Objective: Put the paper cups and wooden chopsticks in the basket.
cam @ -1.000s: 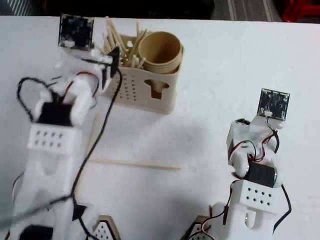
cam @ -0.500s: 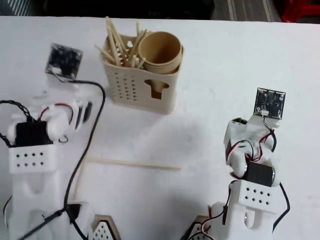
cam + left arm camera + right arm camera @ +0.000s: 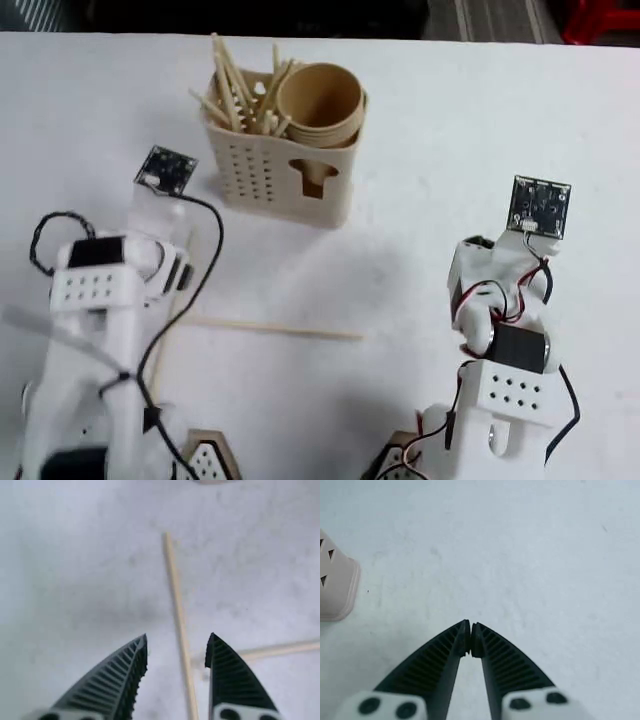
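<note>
The cream basket stands at the back of the table with stacked paper cups and several wooden chopsticks upright in it. Two loose chopsticks lie on the table. One chopstick lies crosswise in front of the basket. The other chopstick runs lengthwise between the fingers of my open left gripper, which hangs low over it, and meets the crosswise chopstick near one fingertip. My left gripper sits in front and left of the basket. My right gripper is shut and empty over bare table.
The right arm rests folded at the front right, well away from the basket. A corner of the basket shows in the right wrist view. Black cable hangs along the left arm. The tabletop is white.
My left arm has drawn back from the basket's rim and come down towards the table, ending over the loose chopstick. The right arm has kept still.
</note>
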You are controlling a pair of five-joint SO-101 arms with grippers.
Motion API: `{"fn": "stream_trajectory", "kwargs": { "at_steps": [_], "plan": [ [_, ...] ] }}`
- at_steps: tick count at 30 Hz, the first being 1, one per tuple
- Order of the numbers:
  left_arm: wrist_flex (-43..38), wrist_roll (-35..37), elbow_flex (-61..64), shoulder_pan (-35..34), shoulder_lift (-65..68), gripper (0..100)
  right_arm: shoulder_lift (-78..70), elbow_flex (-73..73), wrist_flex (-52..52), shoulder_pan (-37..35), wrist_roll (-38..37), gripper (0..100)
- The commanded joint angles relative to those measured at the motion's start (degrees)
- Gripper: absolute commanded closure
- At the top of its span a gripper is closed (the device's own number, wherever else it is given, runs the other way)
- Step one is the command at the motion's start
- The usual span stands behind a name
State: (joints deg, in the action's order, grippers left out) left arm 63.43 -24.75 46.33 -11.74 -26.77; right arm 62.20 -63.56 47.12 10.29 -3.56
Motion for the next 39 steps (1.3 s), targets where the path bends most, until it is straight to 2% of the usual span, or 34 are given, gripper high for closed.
{"fn": "stream_trajectory", "kwargs": {
  "at_steps": [1,9,12,14,19,21,24,28,39],
  "plan": [
    [-1.1,-0.4,-6.9,-0.4,10.9,80,0.6,1.1,-1.2,-0.3,-0.1,98.1],
    [-0.7,-0.4,-20.6,-0.7,35.2,80,0.6,1.1,-1.2,-0.3,-0.1,98.1],
    [4.7,-0.4,-27.2,-0.7,41.1,80,0.6,1.1,-1.2,-0.3,-0.1,98.1],
    [7.3,-0.5,-30.7,-0.5,44.4,83,0.6,1.1,-1.2,-0.3,-0.1,98.1],
    [13.5,-0.6,-39.2,-0.3,52.6,98,0.6,1.1,-1.2,-0.3,-0.1,98.1],
    [17.3,-0.8,-42.7,-0.4,54.8,97,0.6,1.1,-1.2,-0.3,-0.1,98.1],
    [22.6,-4.3,-47.0,-0.7,55.2,98,0.6,1.1,-1.2,-0.3,-0.1,98.1],
    [27.6,-5.0,-49.9,-0.7,53.6,98,0.6,1.1,-1.2,-0.3,-0.1,98.1],
    [35.0,-5.0,-50.0,-3.5,34.2,98,0.6,1.1,-1.2,-0.3,-0.1,98.1]
  ]
}}
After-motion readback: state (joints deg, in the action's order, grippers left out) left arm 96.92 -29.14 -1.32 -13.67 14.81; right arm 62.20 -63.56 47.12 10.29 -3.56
